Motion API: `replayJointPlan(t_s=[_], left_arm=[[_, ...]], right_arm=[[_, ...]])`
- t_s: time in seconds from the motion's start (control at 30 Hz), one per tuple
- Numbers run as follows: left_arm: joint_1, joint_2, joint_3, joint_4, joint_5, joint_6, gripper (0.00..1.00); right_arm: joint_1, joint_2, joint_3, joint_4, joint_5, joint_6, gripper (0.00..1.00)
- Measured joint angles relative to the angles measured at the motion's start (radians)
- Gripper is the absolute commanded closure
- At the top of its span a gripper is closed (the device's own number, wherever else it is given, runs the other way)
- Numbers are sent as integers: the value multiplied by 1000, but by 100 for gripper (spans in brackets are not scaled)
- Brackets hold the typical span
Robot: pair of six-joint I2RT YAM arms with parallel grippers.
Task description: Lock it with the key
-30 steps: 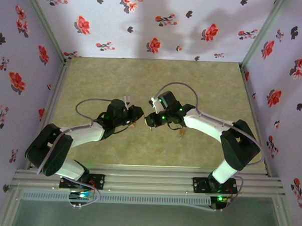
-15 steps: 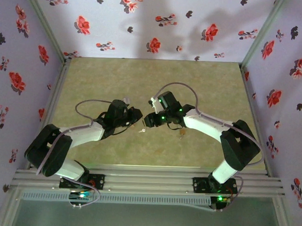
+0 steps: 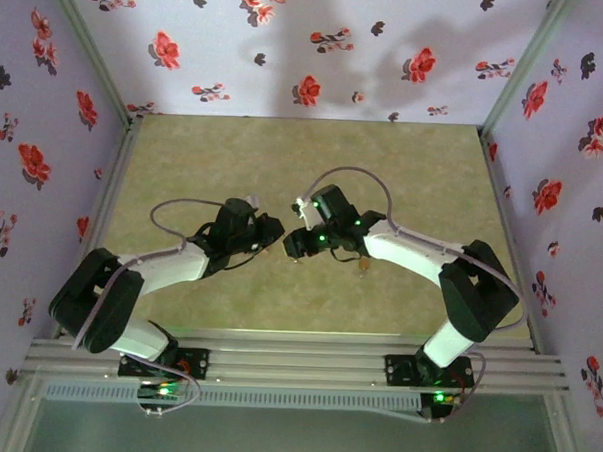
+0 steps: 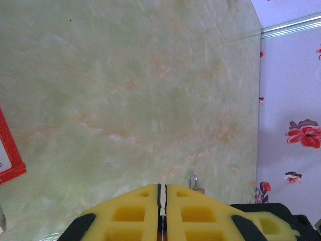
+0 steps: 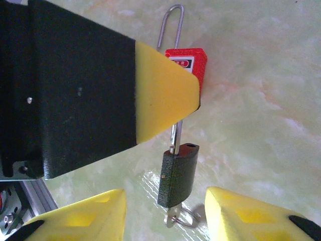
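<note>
Right gripper held open astride the small metal key with a black squarish head, touching neither side.
Left gripper clenched tight, yellow tip laid over the red padlock with a silver shackle, hiding where the key's shaft, just below, meets it; any grasp unclear. From above, right gripper edged closer to left than a second ago.

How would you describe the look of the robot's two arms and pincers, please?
The left arm and right arm have white shells, black joints, looping grey cables and green lights. The left pincer and right pincer are black with yellow pads moulded with square pockets.
</note>
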Motion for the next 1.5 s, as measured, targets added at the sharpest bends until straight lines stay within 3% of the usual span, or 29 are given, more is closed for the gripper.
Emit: replayJointPlan(t_s=[0.6, 0.8, 1.03, 1.5], left_arm=[[-6, -34, 3, -11, -3, -12, 100], [-8, -39, 3, -22, -9, -19, 100], [-10, -40, 3, -23, -17, -18, 100], [-10, -148, -59, 11, 2, 32, 100]], right_arm=[[14, 49, 4, 0, 0, -1, 79], [17, 49, 5, 1, 0, 0, 82], [18, 48, 5, 3, -4, -6, 100], [18, -13, -29, 39, -94, -5, 100]])
